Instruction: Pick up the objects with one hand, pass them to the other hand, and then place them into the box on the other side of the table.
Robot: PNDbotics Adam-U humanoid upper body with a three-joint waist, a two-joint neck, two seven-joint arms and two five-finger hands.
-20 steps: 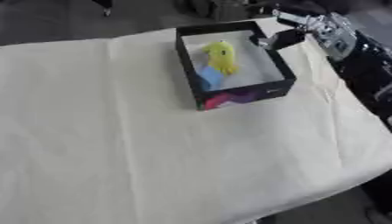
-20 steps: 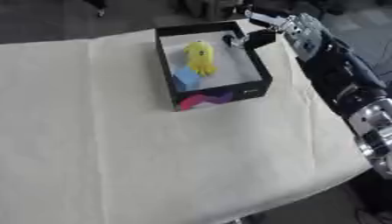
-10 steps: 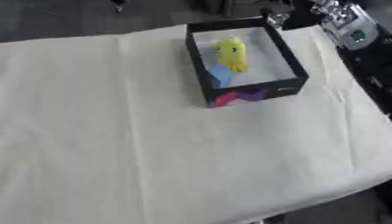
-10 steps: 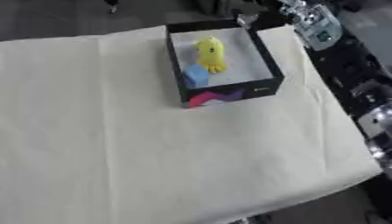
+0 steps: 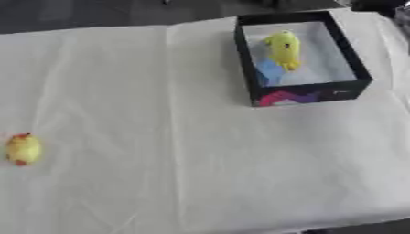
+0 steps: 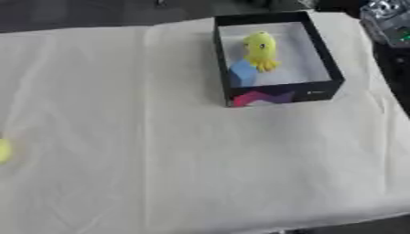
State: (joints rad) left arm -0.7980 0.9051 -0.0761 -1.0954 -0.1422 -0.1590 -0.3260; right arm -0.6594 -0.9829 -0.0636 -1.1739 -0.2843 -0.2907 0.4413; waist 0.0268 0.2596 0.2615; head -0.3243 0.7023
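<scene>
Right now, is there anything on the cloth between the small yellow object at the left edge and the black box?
Nothing visible. The yellow object lies at the left edge, the black box stands far right, and only bare cloth lies between them.

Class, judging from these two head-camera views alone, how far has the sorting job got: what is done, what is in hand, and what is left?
Done: a yellow toy and a blue block already lie inside the black box on the table's right side. In hand: nothing; neither hand's fingers show, only part of the right arm at the upper right. Left: a small yellow object sits on the cloth at the far left, not yet picked up.
</scene>
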